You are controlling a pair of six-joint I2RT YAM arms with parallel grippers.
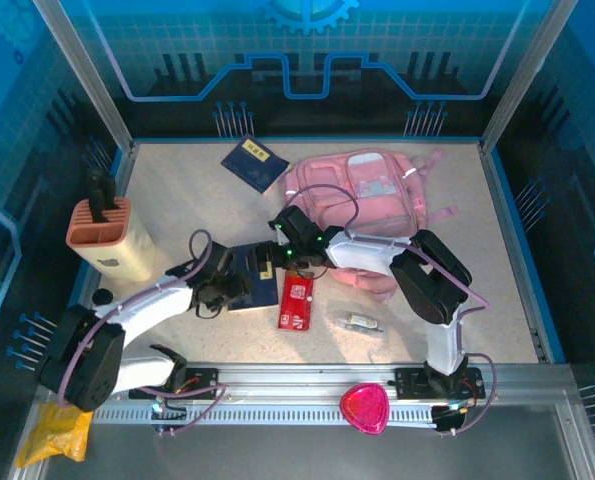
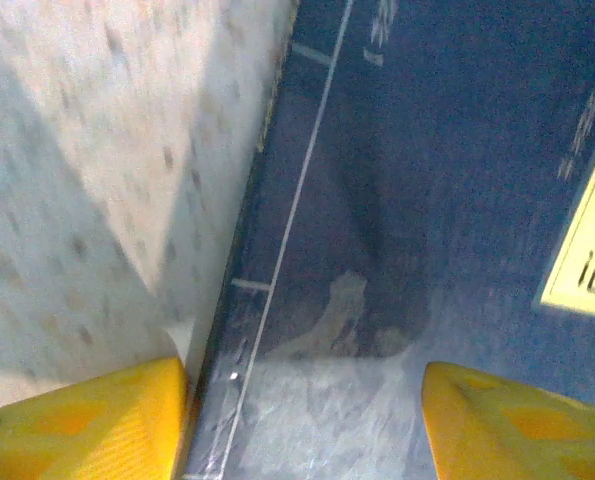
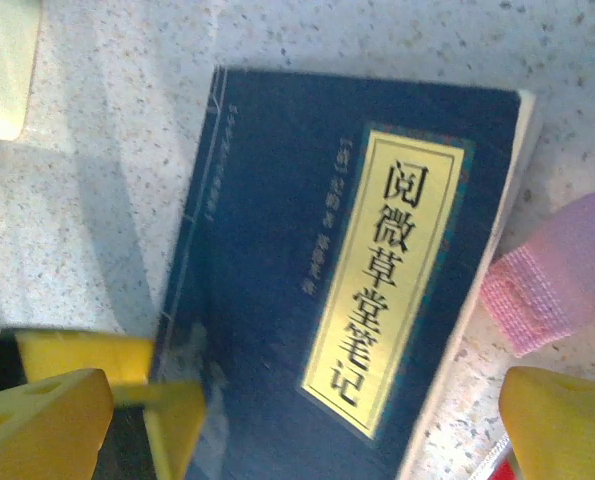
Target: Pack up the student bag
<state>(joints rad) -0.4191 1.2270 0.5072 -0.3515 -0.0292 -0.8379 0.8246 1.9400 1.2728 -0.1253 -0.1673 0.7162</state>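
Note:
The student bag (image 1: 362, 195), a pink backpack, lies at the back right of the table, partly behind the right arm. A dark blue book (image 1: 260, 290) with a yellow title label (image 3: 392, 270) lies flat in front of it. My left gripper (image 1: 227, 285) hovers low over the book's spine edge (image 2: 277, 250), open, one yellow finger (image 2: 87, 425) over the table and the other finger (image 2: 522, 425) over the cover. My right gripper (image 1: 277, 250) is open above the same book (image 3: 277, 250), nothing between its fingers. A pink strap end (image 3: 562, 270) lies beside the book.
A second blue book (image 1: 254, 163) lies at the back. A red flat packet (image 1: 297, 300) and a small clear item (image 1: 362, 322) lie near the front. A tan holder (image 1: 107, 240) stands at the left. A pink object (image 1: 364, 408) and a yellow pouch (image 1: 57, 430) sit at the front rail.

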